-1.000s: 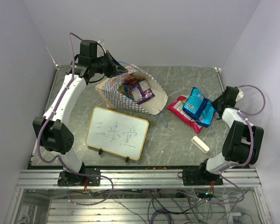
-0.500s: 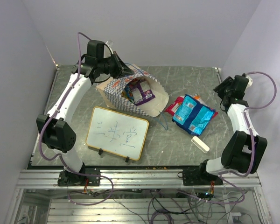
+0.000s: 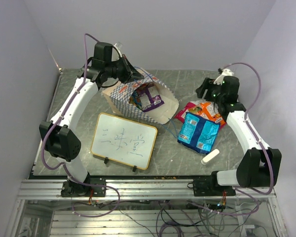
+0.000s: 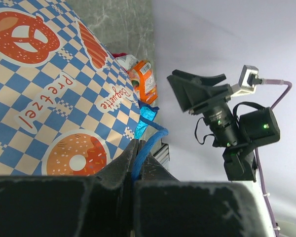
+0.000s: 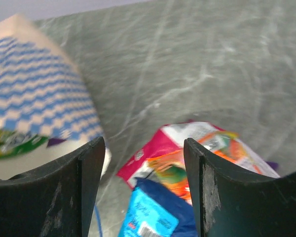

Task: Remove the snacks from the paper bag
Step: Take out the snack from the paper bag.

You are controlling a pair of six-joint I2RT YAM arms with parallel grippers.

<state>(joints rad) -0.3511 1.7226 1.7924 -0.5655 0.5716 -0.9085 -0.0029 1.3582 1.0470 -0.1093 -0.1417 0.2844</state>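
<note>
From above, the grey marbled bench (image 3: 187, 81) carries a tall tan paper bag (image 3: 119, 94) lying on its side, its matt lower band chequered blue and white and its mouth gaping toward the right. A glossy purple-and-white packet (image 3: 149, 98) shows inside, and the rest of the contents are hard to make out. The left gripper (image 3: 131, 76) sits at the bag's far upper edge, its fingertips too small here to read. Right of the bag, out on the bench, a crinkled shiny blue-teal packet (image 3: 197, 132) overlaps a red-and-white packet and a separate orange one, and the right gripper (image 3: 205, 90) hangs just beyond them. A small white eraser block (image 3: 210, 156) lies near the blue-teal packet, and a light-framed whiteboard (image 3: 123, 140) with blue scribbles sits just in front of the bag. The left wrist view shows the left gripper's black fingers pinched shut on a thin blue cord handle (image 4: 152, 138), with the bag's pretzel print filling the left side and hiding most of the bench. The right wrist view is blurred: the right gripper's rough black fingers (image 5: 84, 187) are spread apart with nothing between them, above the three packets; the bag is cut off at left, with a green smear at its mouth
</note>
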